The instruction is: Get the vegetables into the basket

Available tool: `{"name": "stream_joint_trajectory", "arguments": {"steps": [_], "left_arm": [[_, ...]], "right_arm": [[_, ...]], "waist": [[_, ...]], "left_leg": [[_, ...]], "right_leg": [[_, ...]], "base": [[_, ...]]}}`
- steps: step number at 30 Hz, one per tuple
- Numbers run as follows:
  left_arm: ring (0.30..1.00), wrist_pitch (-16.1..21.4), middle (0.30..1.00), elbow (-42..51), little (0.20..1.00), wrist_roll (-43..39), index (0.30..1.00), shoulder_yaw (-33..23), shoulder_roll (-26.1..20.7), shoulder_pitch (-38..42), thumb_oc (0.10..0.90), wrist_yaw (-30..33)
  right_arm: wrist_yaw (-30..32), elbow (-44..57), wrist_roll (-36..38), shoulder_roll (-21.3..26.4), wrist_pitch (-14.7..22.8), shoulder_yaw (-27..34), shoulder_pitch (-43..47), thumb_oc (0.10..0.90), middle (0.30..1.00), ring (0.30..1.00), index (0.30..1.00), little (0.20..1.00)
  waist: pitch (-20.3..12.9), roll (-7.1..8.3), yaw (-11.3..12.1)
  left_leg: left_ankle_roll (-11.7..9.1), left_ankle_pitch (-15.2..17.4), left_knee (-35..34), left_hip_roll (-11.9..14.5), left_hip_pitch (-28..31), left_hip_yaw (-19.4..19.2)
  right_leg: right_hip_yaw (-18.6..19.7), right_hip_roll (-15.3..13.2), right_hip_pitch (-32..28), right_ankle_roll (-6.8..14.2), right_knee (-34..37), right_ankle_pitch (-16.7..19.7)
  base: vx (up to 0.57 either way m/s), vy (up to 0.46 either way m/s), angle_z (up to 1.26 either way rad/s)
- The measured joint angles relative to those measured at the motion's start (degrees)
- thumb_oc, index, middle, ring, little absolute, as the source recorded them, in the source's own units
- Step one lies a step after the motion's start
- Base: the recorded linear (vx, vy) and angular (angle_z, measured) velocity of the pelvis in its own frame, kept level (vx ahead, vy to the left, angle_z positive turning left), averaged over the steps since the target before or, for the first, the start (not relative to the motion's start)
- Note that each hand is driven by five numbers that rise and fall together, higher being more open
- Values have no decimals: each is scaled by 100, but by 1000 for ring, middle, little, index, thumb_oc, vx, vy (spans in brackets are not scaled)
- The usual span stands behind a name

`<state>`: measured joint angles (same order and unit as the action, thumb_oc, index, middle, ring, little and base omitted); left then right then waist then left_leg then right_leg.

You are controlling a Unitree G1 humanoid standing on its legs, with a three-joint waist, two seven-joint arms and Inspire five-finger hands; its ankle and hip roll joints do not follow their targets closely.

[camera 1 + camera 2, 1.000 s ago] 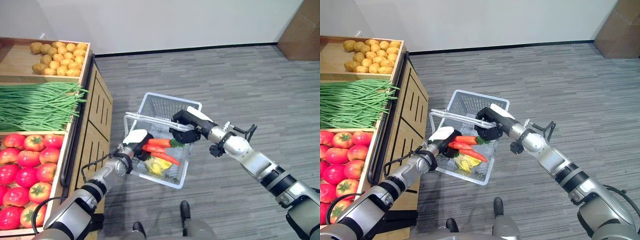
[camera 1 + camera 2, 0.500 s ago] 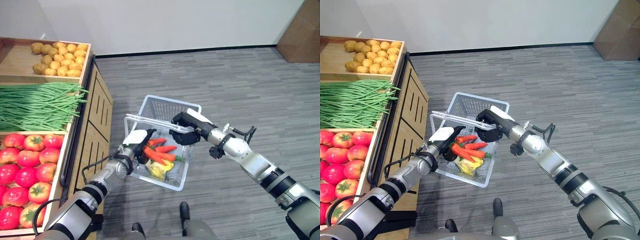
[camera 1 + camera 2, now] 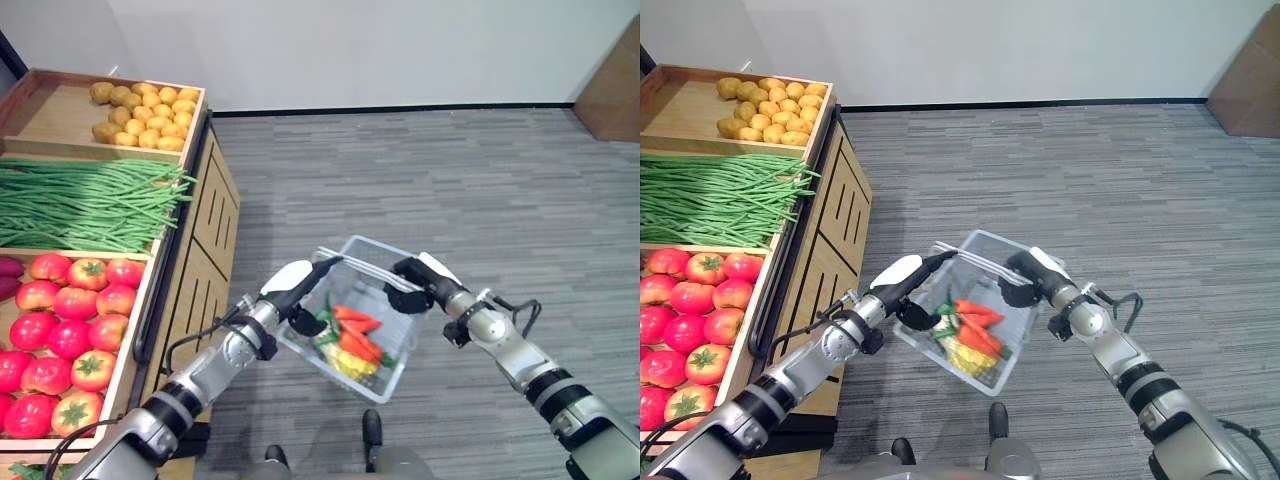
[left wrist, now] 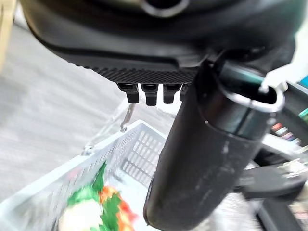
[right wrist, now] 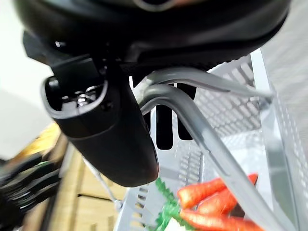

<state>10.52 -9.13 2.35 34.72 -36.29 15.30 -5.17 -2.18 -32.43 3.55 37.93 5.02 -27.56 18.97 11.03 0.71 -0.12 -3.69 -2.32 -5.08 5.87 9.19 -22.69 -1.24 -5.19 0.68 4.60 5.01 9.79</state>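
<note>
The light, stiff plastic basket [image 3: 385, 335] is carried by its handles in the right hand's [image 3: 415, 290] curled fingers; the left hand [image 3: 295, 300], at nine o'clock, is held relaxed against the rim.

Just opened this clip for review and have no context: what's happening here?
The robot is carrying a pale grey plastic basket beside a wooden produce stand. Its right hand is curled round the grey metal handles, while the left hand is at the basket's near rim with fingers open. Orange carrots and a yellow vegetable lie inside. The stand holds brown potatoes, long green beans and red tomatoes.
</note>
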Motion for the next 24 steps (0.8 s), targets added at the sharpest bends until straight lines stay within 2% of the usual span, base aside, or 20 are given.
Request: {"name": "stream_joint_trajectory", "arguments": {"steps": [1, 3, 5, 8, 12, 13, 15, 16, 18, 19, 23, 24], "left_arm": [[1000, 6, 1000, 231, 1000, -1054, 1000, -11, -170, -172, 900, -327], [1000, 10, 1000, 320, 1000, -2070, 1000, -93, -157, -497, 900, -548], [1000, -159, 1000, 312, 1000, -2711, 1000, -62, -239, -713, 900, -799], [1000, -263, 1000, 244, 1000, -3095, 1000, -117, -222, -1047, 900, -925], [1000, -288, 1000, -240, 1000, -3228, 1000, -374, 49, -1521, 900, -988], [1000, -414, 1000, -661, 1000, -3255, 1000, -419, 153, -1656, 900, -963], [1000, -429, 1000, -954, 1000, -3269, 1000, -481, 213, -1831, 900, -1009], [1000, -416, 1000, -1330, 1000, -3269, 1000, -551, 386, -1895, 900, -1026], [1000, -465, 1000, -1992, 1000, -3250, 1000, -578, 618, -1925, 900, -987], [1000, -467, 1000, -2665, 1000, -2928, 1000, -750, 810, -1979, 900, -981], [1000, -448, 1000, -3984, 1000, -2188, 1000, -1263, 1325, -2110, 900, -559], [1000, -420, 1000, -4663, 1000, -1740, 1000, -1534, 1582, -2070, 900, -365]], "right_arm": [[51, -193, -34, -21, -13, 154, -169, 400, 300, 300, 300, 300], [134, -424, -39, -175, -11, 527, -456, 400, 300, 300, 300, 300], [227, -701, -36, -237, -45, 659, -648, 400, 300, 300, 300, 300], [287, -788, -29, -355, -38, 1018, -1036, 400, 300, 300, 300, 300], [373, -1412, -26, -551, 25, 1467, -1417, 400, 300, 300, 300, 300], [455, -1916, 16, -667, 3, 1673, -1538, 400, 300, 300, 300, 300], [470, -2189, 195, -840, 27, 1941, -1677, 400, 300, 300, 300, 300], [503, -2370, 348, -965, 57, 2118, -1778, 400, 300, 300, 300, 300], [556, -2555, 472, -983, 47, 2126, -1863, 400, 300, 300, 300, 300], [556, -2610, 641, -1044, 75, 2396, -1978, 400, 300, 300, 300, 300], [611, -3164, 929, -1210, 128, 2631, -2049, 400, 300, 300, 300, 300], [611, -3419, 1074, -1303, 167, 2722, -2074, 400, 300, 300, 300, 300]], "waist": [[-4, -12, 24], [-9, -24, 31], [-7, -28, 37], [-45, -88, 31], [-136, -185, 55], [-171, -226, 95], [-186, -229, 90], [-239, -231, 92], [-296, -236, 84], [-363, -211, 54], [-520, -137, 56], [-567, -90, 58]], "left_leg": [[0, 0, 0, -3, 12, 7], [1, 1, 0, -5, 65, 14], [-1, 2, -1, -7, 70, 42], [-2, 3, -2, -7, 73, 90], [-8, 7, -2, -7, 75, 197], [-8, 6, -2, -11, 49, 242], [-11, 4, -2, -11, 33, 260], [-11, 5, -2, -11, 28, 275], [-8, 10, -2, -26, 22, 277], [-8, 10, -1, -24, -3, 284], [-14, 16, -1, -17, -19, 293], [-12, 22, -1, -22, -20, 297]], "right_leg": [[-7, -6, -18, 0, -2, 0], [-20, -9, -77, -17, 15, -22], [-49, -20, -96, -19, 28, -70], [-86, -28, -127, 0, 29, -112], [-185, -43, -186, 14, 29, -137], [-226, -52, -185, 15, 28, -138], [-242, -56, -178, 16, 28, -138], [-256, -58, -179, 21, 28, -148], [-255, -71, -173, 28, 28, -164], [-265, -74, -153, 30, 28, -168], [-278, -72, -139, 26, 29, -194], [-281, -78, -119, 17, 29, -207]], "base": [[0, 0, 0], [-14, 8, 4], [-11, 2, 6], [-15, -6, 7], [-9, -8, 14], [-18, -6, 12], [-11, -2, 8], [-10, 0, 5], [0, 0, 0], [0, 0, 0], [0, 0, 0], [0, 0, 0]]}}
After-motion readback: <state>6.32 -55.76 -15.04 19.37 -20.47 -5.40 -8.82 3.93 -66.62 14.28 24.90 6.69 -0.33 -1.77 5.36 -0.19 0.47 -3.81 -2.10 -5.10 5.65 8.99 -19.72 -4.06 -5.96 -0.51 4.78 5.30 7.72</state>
